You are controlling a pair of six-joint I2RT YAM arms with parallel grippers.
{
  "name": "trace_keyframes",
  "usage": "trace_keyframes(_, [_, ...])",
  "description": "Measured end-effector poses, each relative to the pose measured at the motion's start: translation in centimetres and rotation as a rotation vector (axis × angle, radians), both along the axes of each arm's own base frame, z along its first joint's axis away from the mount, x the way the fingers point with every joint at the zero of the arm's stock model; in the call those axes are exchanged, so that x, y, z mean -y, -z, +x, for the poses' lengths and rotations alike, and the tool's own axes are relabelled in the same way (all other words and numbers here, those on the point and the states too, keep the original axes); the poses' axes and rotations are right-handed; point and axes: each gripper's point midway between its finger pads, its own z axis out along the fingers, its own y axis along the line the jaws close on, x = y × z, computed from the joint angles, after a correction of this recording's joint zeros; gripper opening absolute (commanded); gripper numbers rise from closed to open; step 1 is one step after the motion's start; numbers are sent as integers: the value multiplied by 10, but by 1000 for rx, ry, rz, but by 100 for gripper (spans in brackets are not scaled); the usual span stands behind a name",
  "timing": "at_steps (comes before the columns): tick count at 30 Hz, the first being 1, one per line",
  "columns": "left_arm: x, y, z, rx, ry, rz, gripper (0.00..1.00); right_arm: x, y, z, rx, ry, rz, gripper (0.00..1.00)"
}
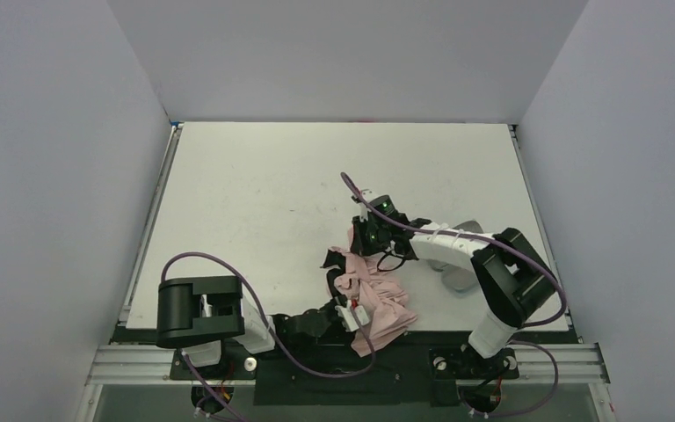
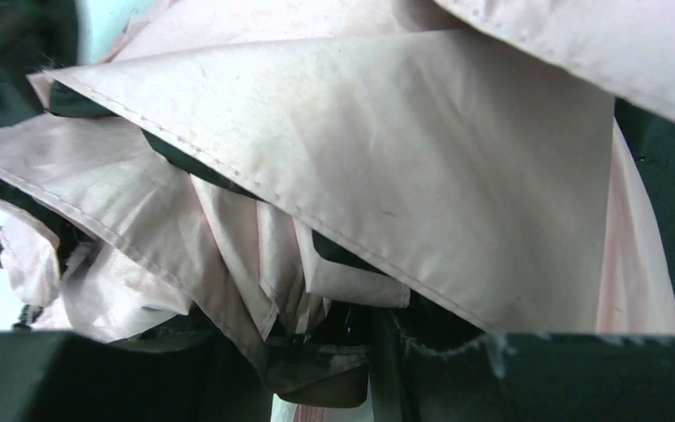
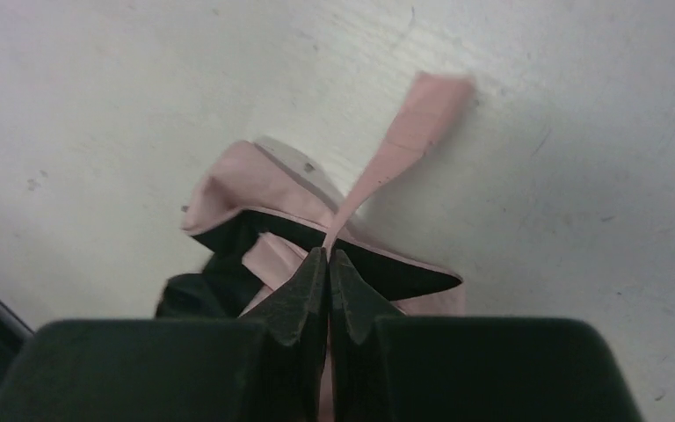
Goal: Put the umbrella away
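The left gripper (image 1: 349, 315) lay buried in the umbrella (image 1: 376, 297), crumpled near the table's (image 1: 255, 193) front edge — whether its fingers clamped, I couldn't tell. The right gripper (image 3: 328, 259) had its fingers pressed together on the thin strap (image 3: 404, 141). It wanted, I'd say, a taut, steady pull around the folds.

- A white tabletop (image 1: 264, 193) fills the middle of the top view, with faint grey scuffs across it.
- Plain pale grey walls (image 1: 53, 176) close it in at the left, the right and the top of the frame.
- A silver metal rail (image 1: 132, 362) runs along the lower edge.
- A pale grey-blue rounded object (image 1: 457, 280) lies at the lower right, partly covered.
- Seen close in the right wrist view, the tabletop (image 3: 123, 97) shows small dark specks.
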Motion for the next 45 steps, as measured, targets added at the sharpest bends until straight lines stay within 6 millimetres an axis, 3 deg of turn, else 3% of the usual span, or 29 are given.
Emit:
trace_keyframes(4, [-5, 0, 0, 3, -18, -9, 0, 16, 45, -21, -92, 21, -58, 0])
trace_keyframes(6, [-6, -1, 1, -4, -32, -16, 5, 15, 46, -22, -82, 33, -38, 0])
trace_keyframes(8, [-7, -1, 2, -18, -52, -24, 16, 15, 47, -25, -69, 38, -19, 0])
trace_keyframes(10, [-9, -1, 2, -36, -68, -30, 53, 15, 47, -29, -60, 42, 1, 0])
trace_keyframes(11, [-10, -1, 2, -48, -76, -31, 61, 15, 47, -31, -55, 44, 9, 0])
trace_keyframes(12, [-10, -1, 2, -57, -81, -34, 82, 15, 47, -31, -51, 46, 15, 0])
trace_keyframes(14, [-13, 1, 3, -94, -113, -28, 100, 15, 47, -31, -48, 51, 27, 0])
trace_keyframes(21, [-14, -11, 11, -256, -222, 6, 97, 14, 46, -31, -49, 58, 38, 0])
trace_keyframes(28, [-34, -35, 4, -373, -251, 10, 97, 13, 46, -31, -50, 56, 40, 0])
trace_keyframes(35, [-47, -81, -5, -462, -221, -164, 97, 12, 45, -31, -51, 51, 45, 0])
trace_keyframes(40, [-65, -105, 20, -526, -267, -324, 97, 11, 44, -31, -50, 48, 50, 0])
trace_keyframes(45, [-73, -87, 40, -612, -291, -335, 97, 10, 44, -32, -52, 43, 54, 0])
